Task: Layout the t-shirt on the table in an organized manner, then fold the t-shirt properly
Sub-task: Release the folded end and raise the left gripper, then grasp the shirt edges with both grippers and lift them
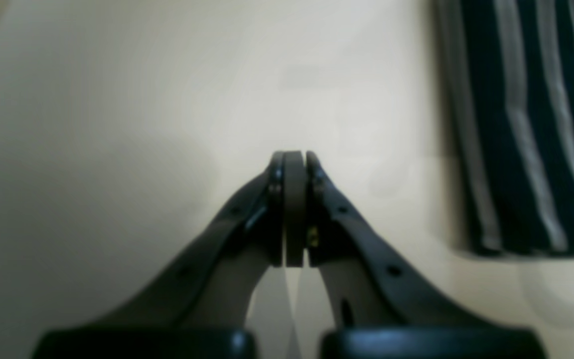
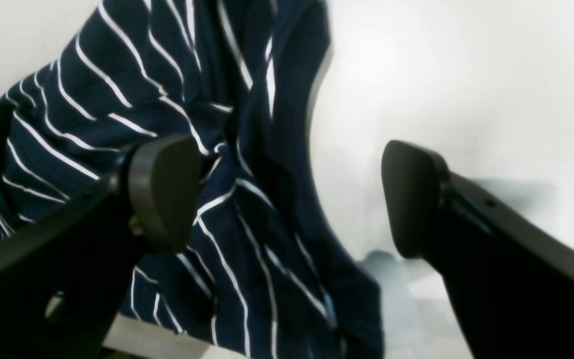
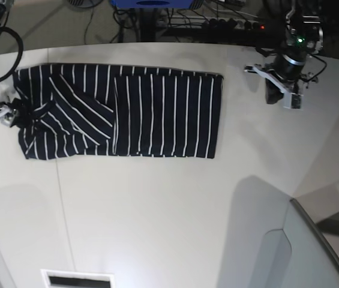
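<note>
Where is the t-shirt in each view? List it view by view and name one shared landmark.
Left wrist: t-shirt at the right edge, apart from the shut left gripper.
Right wrist: fills the left and centre, under the open right gripper.
Base: upper left, folded.
Shared landmark: the white table.

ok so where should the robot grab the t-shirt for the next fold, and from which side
Probably the t-shirt's bunched collar end, from the base view's left. That end is rumpled and raised, so fingers can get under it; the opposite edge lies flat. The right gripper already sits there, jaws open, while the left gripper is shut over bare table.
</note>
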{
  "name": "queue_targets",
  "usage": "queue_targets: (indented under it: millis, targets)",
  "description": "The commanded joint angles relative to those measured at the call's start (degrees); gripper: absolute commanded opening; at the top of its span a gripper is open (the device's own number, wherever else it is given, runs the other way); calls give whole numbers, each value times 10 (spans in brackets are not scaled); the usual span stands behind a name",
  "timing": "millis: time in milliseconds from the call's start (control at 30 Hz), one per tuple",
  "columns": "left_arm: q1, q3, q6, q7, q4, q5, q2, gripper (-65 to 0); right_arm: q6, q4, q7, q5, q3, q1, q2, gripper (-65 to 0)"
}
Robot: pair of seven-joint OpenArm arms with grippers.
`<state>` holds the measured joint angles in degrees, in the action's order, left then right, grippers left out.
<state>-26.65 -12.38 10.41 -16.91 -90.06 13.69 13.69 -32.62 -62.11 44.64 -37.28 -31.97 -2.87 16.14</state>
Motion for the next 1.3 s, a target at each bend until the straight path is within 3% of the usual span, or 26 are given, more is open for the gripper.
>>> queue_targets:
  millis: [0, 333, 567, 767, 967, 1167, 1267]
  targets:
    - [4, 4, 2, 13, -4, 0, 1, -650, -7, -5, -7, -8, -3, 3, 11, -108]
    - [45, 5, 0, 11, 34, -112, -56, -650, -7, -11, 8, -14, 60, -10, -19, -108]
    - [55, 5, 0, 11, 36, -117, -64, -650, -7, -13, 7, -14, 70, -6, -26, -114]
    - [76, 5, 0, 10, 55, -122, -64, -650, -7, -8, 8, -14, 70, 2, -26, -279]
    - [101, 6, 0, 10, 79, -122, -64, -650, -7, -8, 7, -14, 70, 9, -34, -375]
    - [137, 36, 0, 10, 119, -122, -60, -650, -7, -8, 8, -13, 70, 17, -37, -641]
    - [154, 70, 0, 10, 139, -123, -59, -650, -7, -11, 9, -13, 70, 18, -37, -648]
